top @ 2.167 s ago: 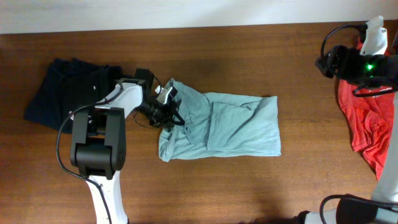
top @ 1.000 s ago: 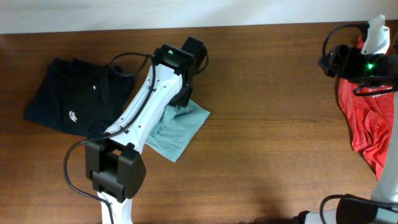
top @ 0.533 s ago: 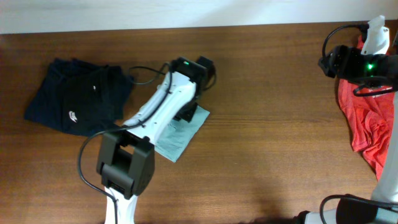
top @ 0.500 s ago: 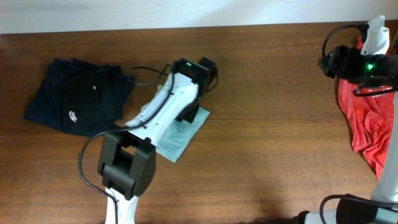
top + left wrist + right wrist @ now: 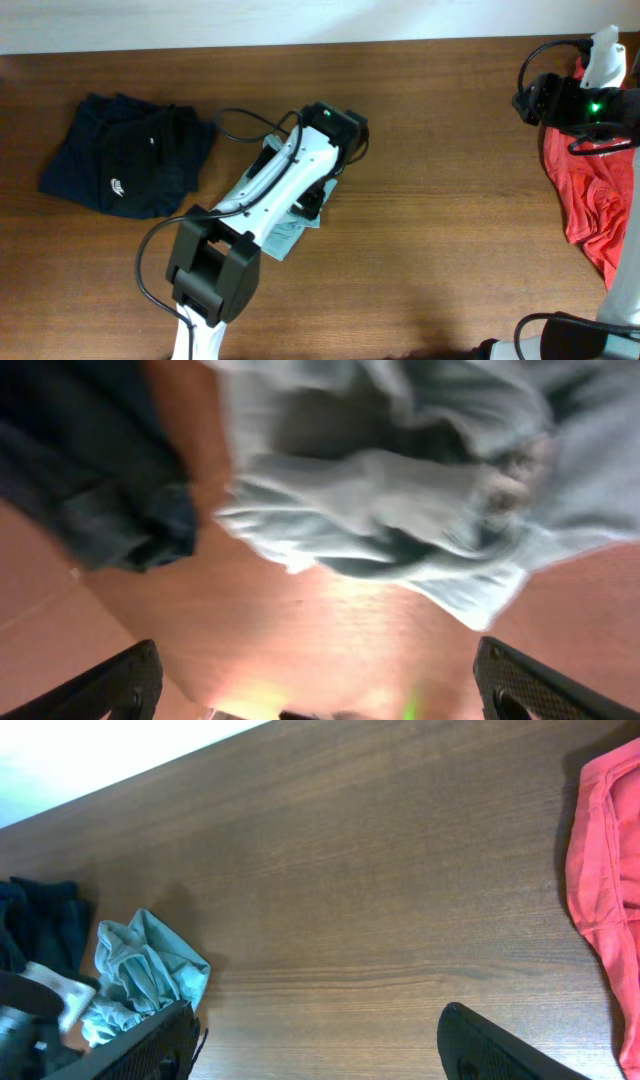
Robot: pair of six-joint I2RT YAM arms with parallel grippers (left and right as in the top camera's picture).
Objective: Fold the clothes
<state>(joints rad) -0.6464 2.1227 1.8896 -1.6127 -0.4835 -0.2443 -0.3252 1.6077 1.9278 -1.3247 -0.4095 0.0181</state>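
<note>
The brown wooden tabletop (image 5: 450, 250) is carrying everything. The white left arm (image 5: 275, 185) is reaching across its middle, slanting from 7 o'clock up toward 1 o'clock. The navy T-shirt (image 5: 110, 150) is lying crumpled at 9 to 10 o'clock, its long axis running roughly 9 to 3, with a white logo (image 5: 117, 185) showing near its 7 o'clock corner. The red T-shirt (image 5: 585, 195) is lying along the 3 o'clock edge, its long axis running 12 to 6, partly cut off by the frame. The pale grey-blue T-shirt (image 5: 282, 240) is sitting bunched near the centre, well apart from the red one and near the navy one; the left arm is covering most of it, and what shows is running about 1 to 7 o'clock beneath the arm. The dark right arm (image 5: 570, 100) is hanging at 2 o'clock, over the red shirt's top. The left claw (image 5: 320, 695) is gaping wide over the grey-blue heap, gripping nothing. The right claw (image 5: 325, 1050) is likewise spread wide, holding nothing.
</note>
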